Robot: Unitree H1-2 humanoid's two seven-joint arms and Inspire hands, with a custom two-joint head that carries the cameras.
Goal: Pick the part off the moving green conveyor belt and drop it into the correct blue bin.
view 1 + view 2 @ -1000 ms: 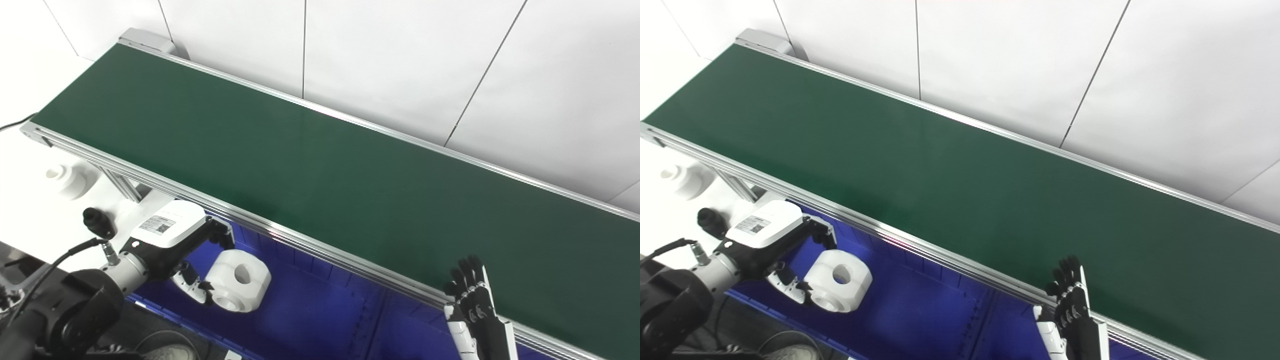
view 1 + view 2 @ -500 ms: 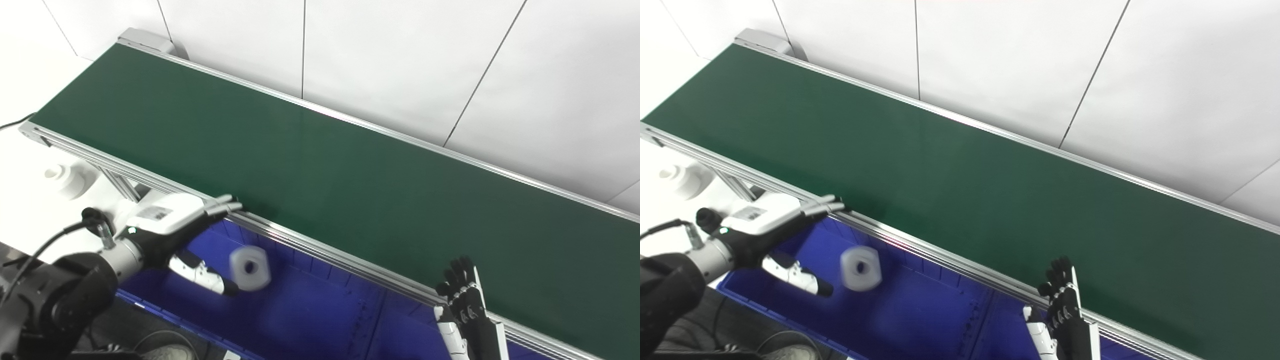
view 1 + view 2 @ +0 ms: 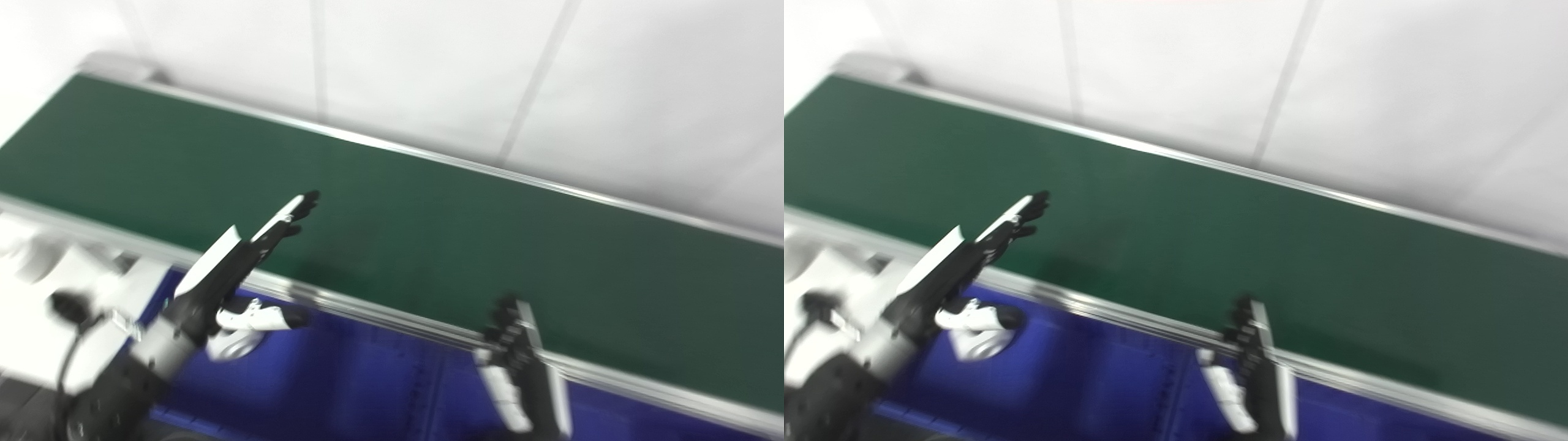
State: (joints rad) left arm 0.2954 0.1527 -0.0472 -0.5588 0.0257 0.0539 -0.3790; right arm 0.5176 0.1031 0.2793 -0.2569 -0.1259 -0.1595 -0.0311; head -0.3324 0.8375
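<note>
The left hand [image 3: 245, 269], spread wide and empty above the blue bin [image 3: 367, 380], is best lifted clear, since the white part [image 3: 229, 344] lies inside that bin beneath it, while the right hand [image 3: 517, 367] is held flat and empty at the bin's far edge.

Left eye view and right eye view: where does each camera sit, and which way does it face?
Left eye view: on the head, looking down at the conveyor belt and blue bin; shows left hand and right hand.
Right eye view: beside it, same direction, same hands.
Shared: belt, bin, white part, both hands open.
</note>
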